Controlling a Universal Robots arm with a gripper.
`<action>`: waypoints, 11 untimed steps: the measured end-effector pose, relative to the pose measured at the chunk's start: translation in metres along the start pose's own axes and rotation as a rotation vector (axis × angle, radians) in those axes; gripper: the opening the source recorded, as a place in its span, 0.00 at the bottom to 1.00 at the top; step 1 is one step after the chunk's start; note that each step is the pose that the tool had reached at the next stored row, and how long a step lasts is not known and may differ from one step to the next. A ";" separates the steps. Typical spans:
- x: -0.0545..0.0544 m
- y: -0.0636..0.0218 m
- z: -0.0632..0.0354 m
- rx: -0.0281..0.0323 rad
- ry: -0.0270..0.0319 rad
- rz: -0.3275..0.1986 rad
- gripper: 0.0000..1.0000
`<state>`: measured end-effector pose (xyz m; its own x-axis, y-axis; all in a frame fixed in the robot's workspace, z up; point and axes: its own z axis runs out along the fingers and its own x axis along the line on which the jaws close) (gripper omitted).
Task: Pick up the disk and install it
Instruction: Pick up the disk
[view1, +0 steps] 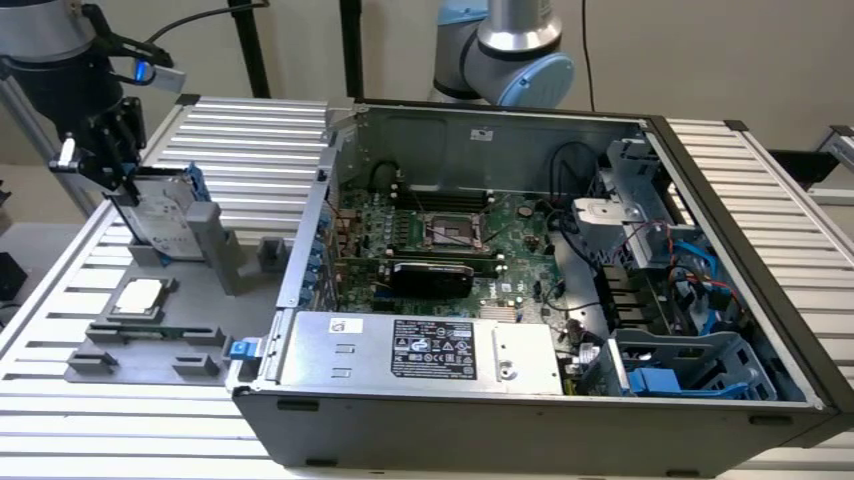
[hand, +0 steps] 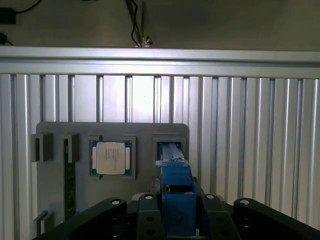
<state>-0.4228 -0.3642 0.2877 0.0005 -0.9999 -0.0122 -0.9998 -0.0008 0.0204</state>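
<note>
**Q:** One disk (view1: 166, 215) on record. Where is it?

**A:** It stands upright on edge at the exterior view's left, with the blue carrier rim facing my wrist camera. Its lower end is at the slot of the grey stand (view1: 220, 255). I cannot tell whether it is seated or just clear.

**Q:** Gripper state?

**A:** My gripper (hand: 175, 220) is clamped on the disk from above, one black finger against each side of the blue carrier.

**Q:** Surroundings?

**A:** The stand sits on a grey fixture plate (view1: 200, 312). A CPU chip (hand: 110, 157) lies flat in a square pocket on that plate, near the stand and apart from the disk. The plate rests on the ribbed aluminium desk (view1: 254, 140). To the exterior view's right is the open computer case (view1: 534, 430), with the motherboard (view1: 441, 230) exposed. A silver power supply (view1: 427, 350) lies along its near side, and a blue drive cage (view1: 681, 370) fills the near right corner. A second arm (view1: 514, 50) stands behind the case.
</note>
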 end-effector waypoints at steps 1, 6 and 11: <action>0.000 0.0000 -0.0008 0.0002 0.0000 0.000 0.00; 0.000 0.0001 -0.0146 -0.0002 0.0001 0.000 0.00; 0.000 0.0001 -0.0373 -0.0002 0.0001 0.000 0.00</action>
<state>-0.4222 -0.3641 0.3250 0.0005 -0.9999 -0.0122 -0.9998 -0.0008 0.0206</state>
